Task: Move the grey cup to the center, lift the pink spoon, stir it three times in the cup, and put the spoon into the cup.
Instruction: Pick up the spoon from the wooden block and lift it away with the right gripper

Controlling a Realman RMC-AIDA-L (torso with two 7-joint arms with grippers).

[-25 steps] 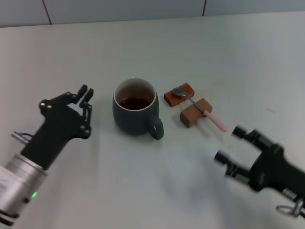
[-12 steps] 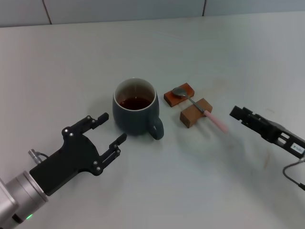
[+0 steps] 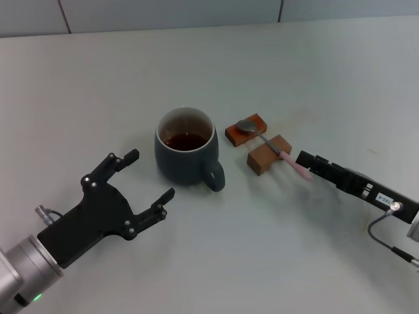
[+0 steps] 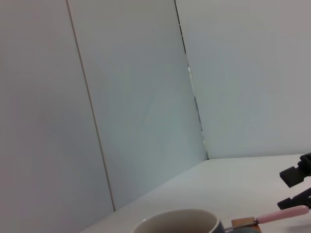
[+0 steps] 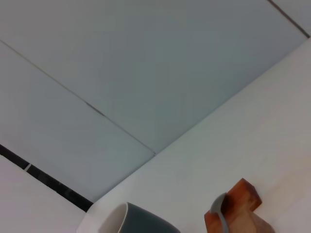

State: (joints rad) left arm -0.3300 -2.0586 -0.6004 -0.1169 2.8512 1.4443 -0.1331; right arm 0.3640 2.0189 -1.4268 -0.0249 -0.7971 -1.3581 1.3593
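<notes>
The grey cup (image 3: 186, 154) stands at the table's middle with dark liquid inside and its handle toward me; its rim shows in the left wrist view (image 4: 177, 221) and the right wrist view (image 5: 127, 221). The pink spoon (image 3: 281, 154) lies across two brown wooden blocks (image 3: 268, 155), bowl on the far block, pink handle (image 4: 285, 213) pointing right. My left gripper (image 3: 149, 175) is open and empty, just left of the cup. My right gripper (image 3: 305, 159) is open right at the handle's end; its two fingers show apart in the left wrist view (image 4: 291, 189).
The far wooden block (image 3: 246, 129) sits right of the cup. A grey tiled wall (image 3: 196, 12) runs along the table's back edge. The white table (image 3: 262, 248) lies bare toward me.
My right gripper has moved from the front right up and left to the spoon handle's end. My left gripper has opened wide and dropped back a little from the cup's left side.
</notes>
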